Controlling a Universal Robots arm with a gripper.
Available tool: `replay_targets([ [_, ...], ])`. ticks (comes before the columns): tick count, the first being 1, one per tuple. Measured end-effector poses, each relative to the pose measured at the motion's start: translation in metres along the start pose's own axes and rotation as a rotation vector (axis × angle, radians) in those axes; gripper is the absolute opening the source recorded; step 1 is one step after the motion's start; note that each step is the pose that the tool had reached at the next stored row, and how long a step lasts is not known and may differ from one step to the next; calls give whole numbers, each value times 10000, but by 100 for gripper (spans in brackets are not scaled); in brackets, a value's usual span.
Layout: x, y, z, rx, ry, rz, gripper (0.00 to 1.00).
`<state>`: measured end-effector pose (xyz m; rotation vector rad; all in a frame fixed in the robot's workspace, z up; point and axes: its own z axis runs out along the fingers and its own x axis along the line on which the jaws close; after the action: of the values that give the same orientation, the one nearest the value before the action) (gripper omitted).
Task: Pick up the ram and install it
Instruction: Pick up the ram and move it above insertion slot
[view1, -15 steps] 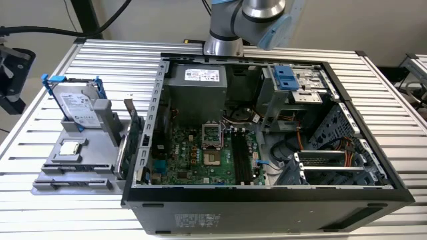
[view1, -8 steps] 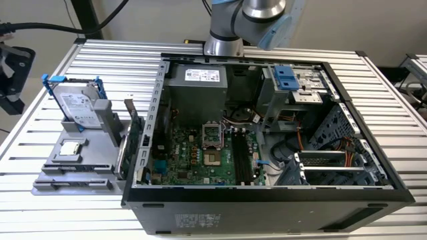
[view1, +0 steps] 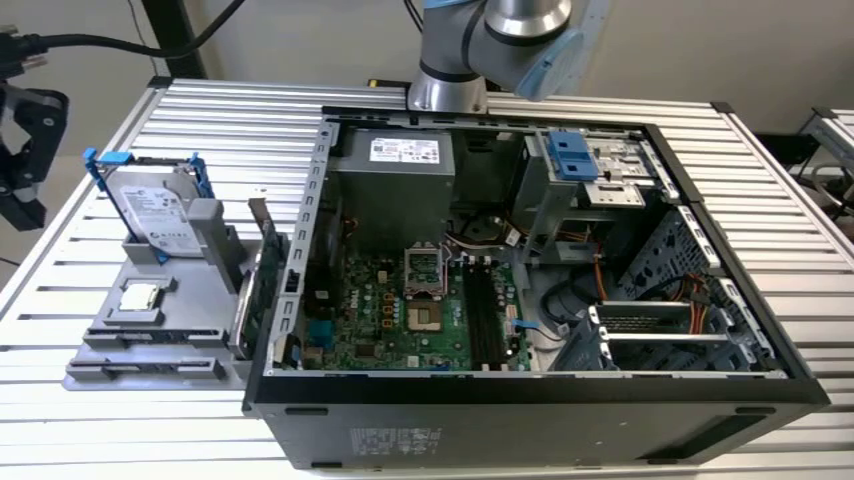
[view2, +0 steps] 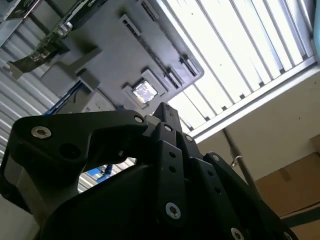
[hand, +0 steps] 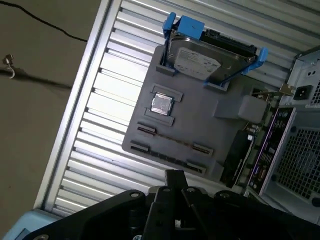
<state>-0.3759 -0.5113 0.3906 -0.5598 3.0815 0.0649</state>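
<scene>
My gripper (view1: 27, 155) hangs off the table's edge at the exterior view's left, beyond the grey fixture tray (view1: 200, 330). In both wrist views its black fingers (hand: 175, 179) (view2: 166, 114) meet at the tips with nothing between them, and they point toward the tray from a distance. A thin dark strip (hand: 167, 157) stands on edge in the tray's long slot; it looks like the ram, though I cannot be sure. The open computer case (view1: 534, 390) lies beside the tray, with the green motherboard (view1: 387, 320) and its black slots (view1: 483, 322) showing.
On the tray sit a hard drive in a blue carrier (view1: 154, 215) (hand: 197, 57) and a small silver processor chip (view1: 139, 296) (hand: 162, 104). A large expansion card (view1: 271, 265) stands between the tray and the case wall. The ribbed metal table (view1: 227, 120) ends just past the tray.
</scene>
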Motion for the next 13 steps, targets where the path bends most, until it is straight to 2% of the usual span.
replay_targets([
  [13, 0, -1, 0, 2, 106, -2341, 0],
])
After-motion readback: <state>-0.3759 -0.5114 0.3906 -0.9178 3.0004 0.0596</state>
